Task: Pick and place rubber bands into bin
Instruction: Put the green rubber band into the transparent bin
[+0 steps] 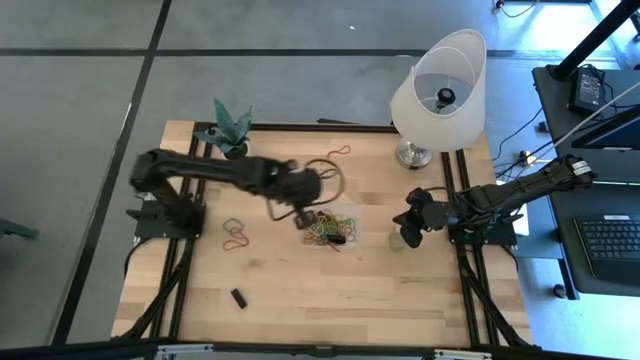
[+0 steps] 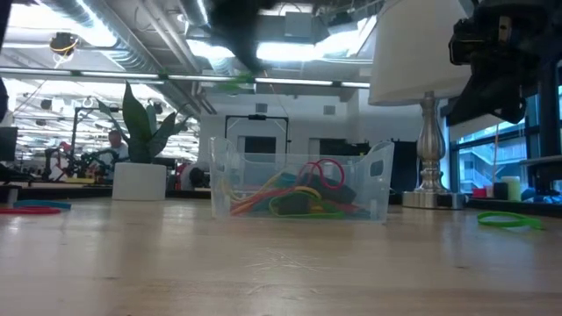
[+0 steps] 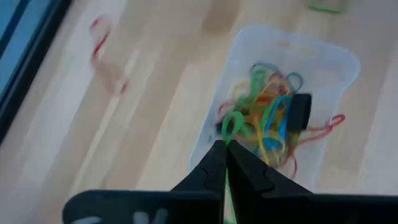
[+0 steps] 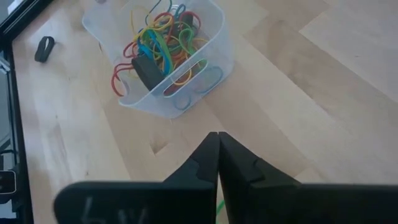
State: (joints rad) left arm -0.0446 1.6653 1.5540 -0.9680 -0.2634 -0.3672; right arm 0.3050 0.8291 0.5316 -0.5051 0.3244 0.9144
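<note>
- Right now the left pincer hangs above the near rim of the bin, its 2 fingers pressed together on a green rubber band whose loop pokes out past the tips.
- From above, the left arm reaches from the desk's left edge to the middle, with its pincer over the bin's left end.
- Inside the bin lies a tangle of rubber bands in red, orange, green, yellow and blue, with a black block among them.
- At desk height the clear bin stands on the wood, bands piled on its floor.
- On the desk left of the bin lie a red and a blue rubber band; another red band lies near the far edge.
- A loose green band lies on the desk to the right of the bin.
- A small black piece lies toward the desk's front left.
- The right pincer is closed with nothing visible between its fingers, raised over bare wood, right of the bin.
- A potted plant stands at the far left; a white-shaded lamp at the far right.
</note>
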